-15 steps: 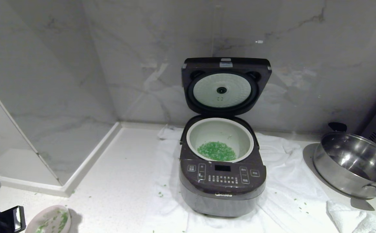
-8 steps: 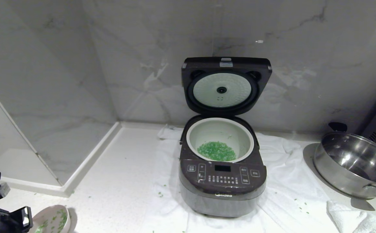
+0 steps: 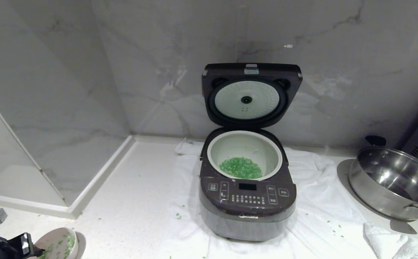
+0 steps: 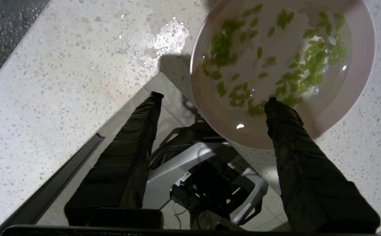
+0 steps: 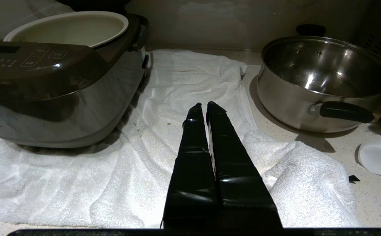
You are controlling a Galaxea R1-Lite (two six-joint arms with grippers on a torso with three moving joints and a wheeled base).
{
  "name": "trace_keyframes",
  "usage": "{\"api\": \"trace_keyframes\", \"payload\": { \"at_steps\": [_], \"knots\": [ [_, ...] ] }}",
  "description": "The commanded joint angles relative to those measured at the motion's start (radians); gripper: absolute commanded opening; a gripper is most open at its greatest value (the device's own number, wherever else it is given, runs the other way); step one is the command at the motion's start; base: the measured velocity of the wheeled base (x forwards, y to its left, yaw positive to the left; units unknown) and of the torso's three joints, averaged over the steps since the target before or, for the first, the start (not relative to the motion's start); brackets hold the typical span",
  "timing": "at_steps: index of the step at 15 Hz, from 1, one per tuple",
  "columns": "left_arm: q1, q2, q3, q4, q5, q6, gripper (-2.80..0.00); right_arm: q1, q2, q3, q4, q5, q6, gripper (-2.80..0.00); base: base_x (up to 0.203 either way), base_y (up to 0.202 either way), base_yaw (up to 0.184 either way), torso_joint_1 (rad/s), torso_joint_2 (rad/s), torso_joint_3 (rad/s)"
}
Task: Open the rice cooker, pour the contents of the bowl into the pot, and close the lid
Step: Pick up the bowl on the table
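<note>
Green bits [image 3: 241, 168] lie in the pot [image 3: 245, 138], lid [image 3: 251, 94] upright: the pour looks done.
The bowl [image 4: 361, 82] sits at the counter's near-left corner, some bits left inside; the left gripper [image 4: 211, 100] spreads wide, one finger over its rim, apparently letting go. The right gripper [image 5: 206, 106], pinched shut, idles above the towel [image 5: 95, 177] beside the cooker [image 3: 247, 212].

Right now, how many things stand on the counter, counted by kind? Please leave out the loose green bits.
Rice cooker: 1
Steel pan: 1
Pink bowl: 1
White towels: 2
Small white dish: 1
Total: 6
</note>
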Motion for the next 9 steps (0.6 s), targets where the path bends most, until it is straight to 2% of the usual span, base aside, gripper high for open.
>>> {"api": "trace_keyframes", "payload": {
  "at_steps": [1,5,9],
  "knots": [
    [-0.001,0.061,-0.002,-0.035,0.000,-0.001,0.00,0.000,0.001,0.000,-0.001,0.000,0.000,-2.80,0.000,0.000,0.000,0.000,0.00,0.000],
    [0.002,0.228,-0.001,-0.228,0.015,0.001,0.00,0.000,0.001,0.000,0.001,0.000,0.000,-2.80,0.000,0.000,0.000,0.000,0.00,0.000],
    [0.005,0.269,-0.004,-0.255,0.028,0.000,0.00,0.000,0.001,0.000,-0.001,0.000,0.000,-2.80,0.000,0.000,0.000,0.000,0.00,0.000]
  ]
}}
